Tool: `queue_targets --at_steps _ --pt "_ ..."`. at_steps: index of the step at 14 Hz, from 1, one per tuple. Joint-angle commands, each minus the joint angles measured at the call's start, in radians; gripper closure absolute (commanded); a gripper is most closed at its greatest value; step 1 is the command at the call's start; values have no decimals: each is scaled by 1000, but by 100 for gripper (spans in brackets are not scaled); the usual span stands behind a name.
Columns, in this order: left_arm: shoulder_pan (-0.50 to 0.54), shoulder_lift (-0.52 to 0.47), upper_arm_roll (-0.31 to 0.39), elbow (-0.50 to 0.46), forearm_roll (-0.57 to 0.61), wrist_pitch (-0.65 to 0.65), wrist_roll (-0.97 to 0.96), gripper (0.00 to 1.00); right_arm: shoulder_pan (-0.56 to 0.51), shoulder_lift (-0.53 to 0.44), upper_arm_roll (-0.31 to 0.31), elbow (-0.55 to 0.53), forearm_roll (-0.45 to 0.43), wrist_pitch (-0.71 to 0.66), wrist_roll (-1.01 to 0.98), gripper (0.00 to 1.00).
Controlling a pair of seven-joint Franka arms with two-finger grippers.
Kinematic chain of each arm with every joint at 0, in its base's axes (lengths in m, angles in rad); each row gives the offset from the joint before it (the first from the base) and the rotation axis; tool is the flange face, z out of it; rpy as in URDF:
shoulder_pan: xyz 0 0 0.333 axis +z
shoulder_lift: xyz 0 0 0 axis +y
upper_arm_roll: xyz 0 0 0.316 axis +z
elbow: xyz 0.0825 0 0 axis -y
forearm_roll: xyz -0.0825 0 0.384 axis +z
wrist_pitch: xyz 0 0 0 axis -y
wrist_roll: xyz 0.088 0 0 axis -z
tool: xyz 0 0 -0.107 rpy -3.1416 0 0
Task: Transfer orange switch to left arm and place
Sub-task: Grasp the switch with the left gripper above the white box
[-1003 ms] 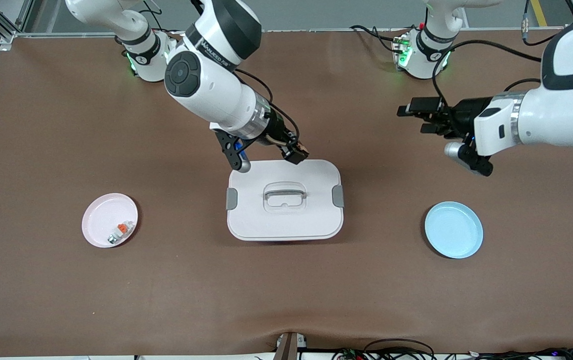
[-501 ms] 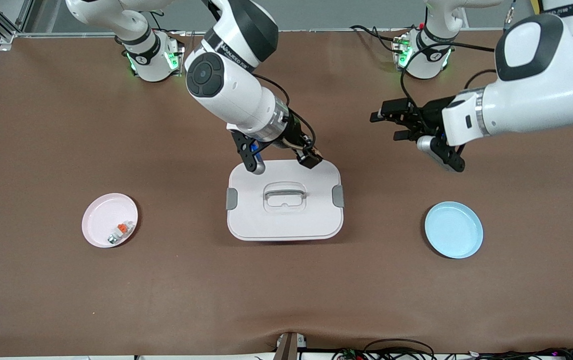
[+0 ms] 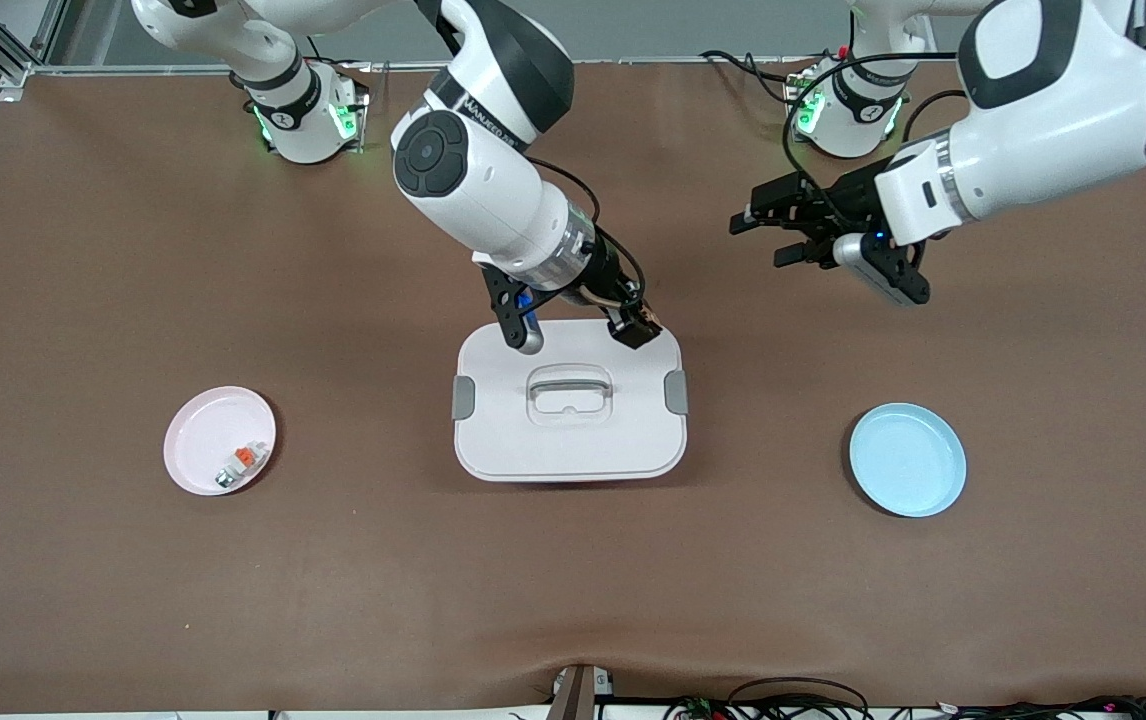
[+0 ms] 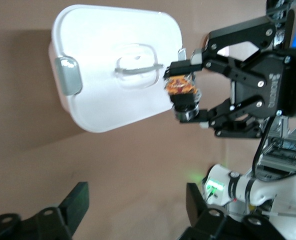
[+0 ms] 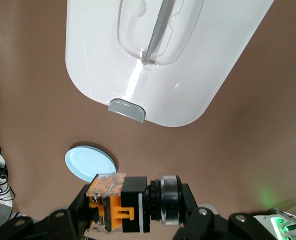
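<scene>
My right gripper [image 3: 636, 330] is shut on the orange switch [image 3: 647, 317], a black block with an orange core, and holds it over the edge of the white box [image 3: 569, 440] that lies nearest the robot bases. In the right wrist view the switch [image 5: 125, 205] sits crosswise between the fingers, with the box [image 5: 162, 50] below. My left gripper [image 3: 763, 238] is open and empty in the air, between the box and the left arm's base. In the left wrist view its own fingers [image 4: 78, 205] stand wide apart, and the switch [image 4: 182, 92] shows in the right gripper beside the box [image 4: 113, 65].
A pink plate [image 3: 198, 430] toward the right arm's end holds a pale piece with an orange top [image 3: 247, 457] and a small grey-silver piece [image 3: 224, 479]. A blue plate [image 3: 908, 459] lies toward the left arm's end and also shows in the right wrist view [image 5: 90, 162].
My right gripper has carried the switch along the box's edge toward the left arm's end. My left arm has swung in toward the box, its gripper still open.
</scene>
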Motion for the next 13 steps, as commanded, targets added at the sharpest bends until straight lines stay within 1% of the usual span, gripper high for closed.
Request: queue_targets --at_steps 1,3,5,7,8,10,12,13 --pt "10 -71 -58 -110 -89 137 10 15 21 31 -17 51 -15 -2 35 100" --pt "10 -71 -98 -150 -135 250 3 16 26 31 -17 51 -15 -1 46 100" --pt "8 -63 -135 -173 -222 358 1 17 27 31 -17 51 -15 4 50 100" --pt "8 -55 -186 -192 -301 453 -2 22 33 33 -17 52 -15 16 64 100" --pt "8 -52 -198 -202 -328 478 -2 22 33 31 -17 52 -15 19 64 100" --pt "7 -34 -203 -201 -339 481 -2 22 44 33 -19 51 -15 30 79 100" --pt "13 -29 -203 -201 -340 481 1 28 50 38 -19 51 -15 30 89 100" --pt "15 -22 -203 -199 -340 481 1 29 56 38 -20 51 -18 30 96 100"
